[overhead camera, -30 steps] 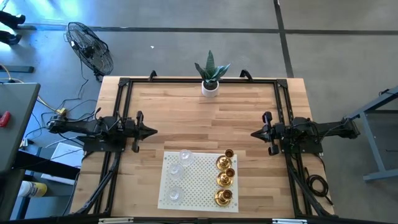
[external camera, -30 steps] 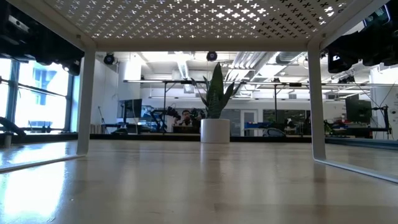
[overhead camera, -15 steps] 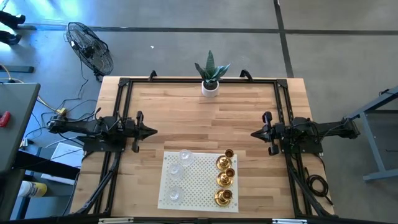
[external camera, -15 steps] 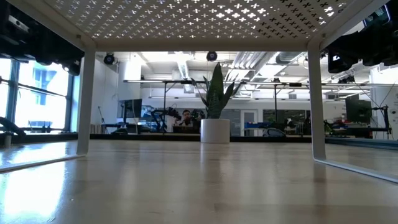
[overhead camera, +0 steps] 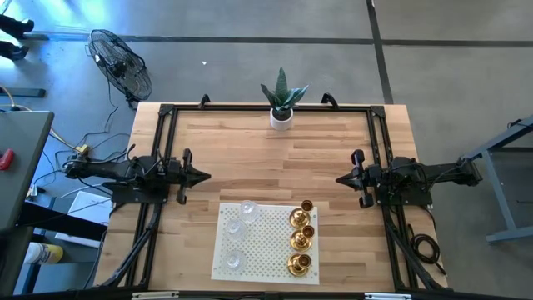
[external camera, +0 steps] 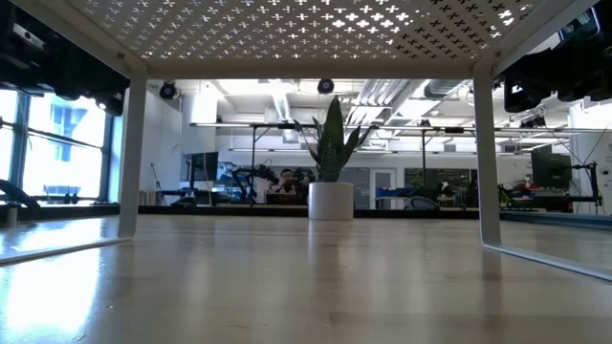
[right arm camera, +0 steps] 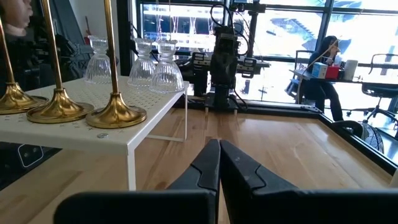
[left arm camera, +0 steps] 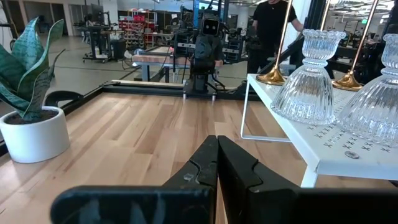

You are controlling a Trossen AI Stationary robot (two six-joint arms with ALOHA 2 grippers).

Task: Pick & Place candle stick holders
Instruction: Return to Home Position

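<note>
candle stick holders [overhead camera: 300,241], upright on the shelf [overhead camera: 265,250], lie between the left arm's fingers [overhead camera: 202,176] and right arm's fingers [overhead camera: 341,178]; both pairs clenched, empty.

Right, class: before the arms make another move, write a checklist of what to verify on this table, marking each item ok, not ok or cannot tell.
1. Three gold candle holders upright on the shelf: ok.
2. Three glass candle holders upright on the shelf: ok.
3. Left claw shut, empty: ok.
4. Right claw shut, empty: ok.
5. Plant pot upright, apart from both claws: ok.
</note>
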